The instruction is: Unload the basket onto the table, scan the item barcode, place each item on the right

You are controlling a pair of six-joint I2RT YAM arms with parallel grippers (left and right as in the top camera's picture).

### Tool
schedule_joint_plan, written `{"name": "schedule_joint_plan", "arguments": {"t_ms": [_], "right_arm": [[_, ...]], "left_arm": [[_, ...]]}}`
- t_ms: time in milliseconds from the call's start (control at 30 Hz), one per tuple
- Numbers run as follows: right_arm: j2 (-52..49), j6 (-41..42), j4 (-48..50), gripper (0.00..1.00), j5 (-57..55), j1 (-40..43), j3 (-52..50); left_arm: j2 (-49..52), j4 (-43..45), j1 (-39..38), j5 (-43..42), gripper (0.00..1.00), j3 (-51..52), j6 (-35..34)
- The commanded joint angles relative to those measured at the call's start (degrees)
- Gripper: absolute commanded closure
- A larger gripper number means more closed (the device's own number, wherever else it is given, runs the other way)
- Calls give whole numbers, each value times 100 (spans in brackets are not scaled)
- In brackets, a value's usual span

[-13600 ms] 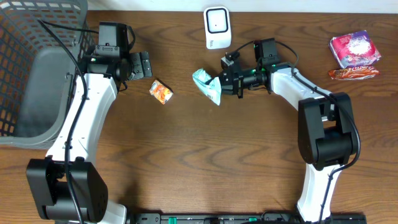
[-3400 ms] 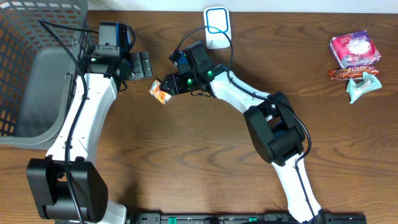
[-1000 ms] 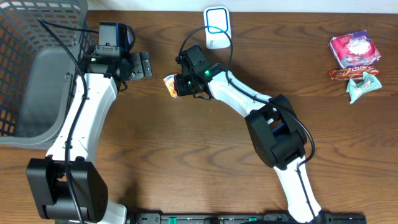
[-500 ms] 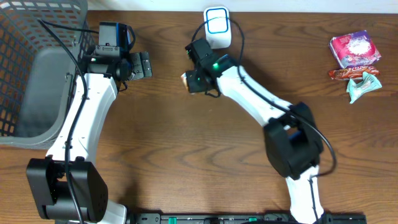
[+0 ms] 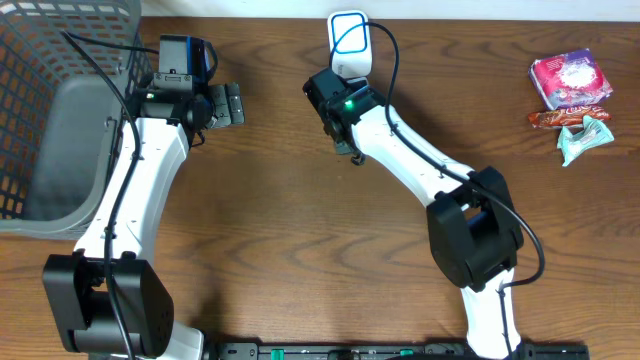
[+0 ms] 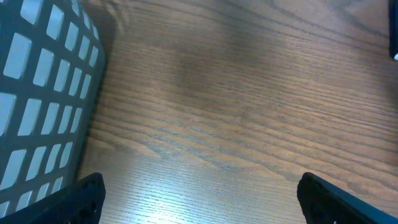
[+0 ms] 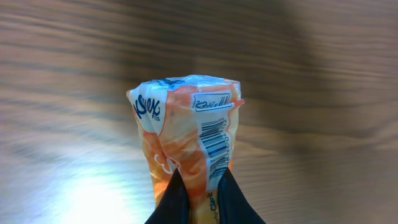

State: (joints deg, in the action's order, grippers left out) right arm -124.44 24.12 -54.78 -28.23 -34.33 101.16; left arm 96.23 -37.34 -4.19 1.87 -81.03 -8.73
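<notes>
The item is a small orange-and-white tissue packet (image 7: 180, 137), pinched upright by its lower end in my right gripper (image 7: 202, 202), which is shut on it. A black barcode (image 7: 214, 142) on a white label shows on the packet's right side in the right wrist view. From overhead, the right gripper (image 5: 336, 116) hovers just in front of the white scanner (image 5: 350, 42) at the table's back edge, and the wrist hides the packet. My left gripper (image 5: 223, 104) stands open over bare wood at the back left, nothing between its fingers (image 6: 87, 194).
A grey mesh basket (image 5: 40, 60) fills the far left, and its wall also shows in the left wrist view (image 6: 43, 87). At the back right lie a pink packet (image 5: 570, 78), a brown bar (image 5: 568, 118) and a teal packet (image 5: 583, 137).
The right arm has carried the packet rightward and back from the table's left-middle to just in front of the scanner. The packet is now hidden under the wrist overhead. The left arm has not moved.
</notes>
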Motion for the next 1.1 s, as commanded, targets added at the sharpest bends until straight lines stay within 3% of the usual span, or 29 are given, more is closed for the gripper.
{"name": "schedule_joint_plan", "arguments": {"t_ms": [0,300,567,667,767,833,1067], "right_arm": [[-155,199,11,97,-1027,-26,-7],[-323,192,256,97,-1023,-26,-92],[-562,168,291,88,-645,-179,-96],[-588,79,348,75,-387,-308,-96],[-575,-70,599,47,-81,-481,-92],[-575,-103,798,35,44,-599,-85],[-564,-101,879,29,490,-721,295]], "left_arm": [[39,-13,26,52,2,17,52],[39,-13,26,52,2,17,55],[39,-13,26,52,2,17,55],[39,-13,26,55,2,17,52],[39,-13,26,55,2,17,52],[39,-13,26,52,2,17,52],[39,-13,26,52,2,17,52]]}}
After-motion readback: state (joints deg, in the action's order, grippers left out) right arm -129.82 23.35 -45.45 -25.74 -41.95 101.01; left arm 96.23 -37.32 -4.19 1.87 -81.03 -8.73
